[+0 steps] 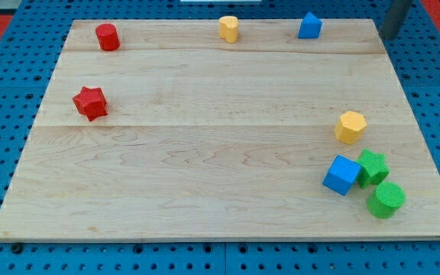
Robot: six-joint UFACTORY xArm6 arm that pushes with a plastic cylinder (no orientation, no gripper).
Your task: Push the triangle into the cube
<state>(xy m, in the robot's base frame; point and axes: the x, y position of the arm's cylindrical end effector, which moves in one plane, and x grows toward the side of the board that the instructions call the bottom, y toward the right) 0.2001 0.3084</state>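
The blue triangle stands at the board's top edge, right of centre. The blue cube lies near the lower right, touching a green star. My rod enters at the view's top right corner and my tip sits at the board's top right edge, about 100 pixels to the right of the triangle and not touching it.
A yellow heart stands left of the triangle. A red cylinder and a red star are at the left. A yellow hexagon lies above the cube, a green cylinder below the star. The wooden board lies on blue pegboard.
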